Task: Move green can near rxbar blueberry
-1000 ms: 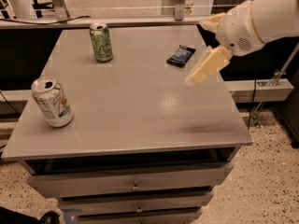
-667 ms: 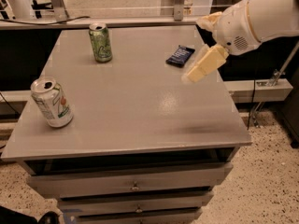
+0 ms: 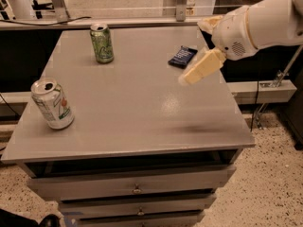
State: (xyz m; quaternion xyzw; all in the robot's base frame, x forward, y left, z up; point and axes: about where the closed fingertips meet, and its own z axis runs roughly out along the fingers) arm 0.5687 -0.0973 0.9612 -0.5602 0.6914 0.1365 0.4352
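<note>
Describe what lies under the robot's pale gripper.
Bare grey tabletop, with the pale gripper hovering above its right side, beside the flat navy-blue snack bar. The white arm hides the far-right corner.

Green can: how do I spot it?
On the grey table, opposite the pincer hovering at its right side, the green can stands upright at the back, left of centre. Its pale green body sets it apart from the white can nearer the front.
</note>
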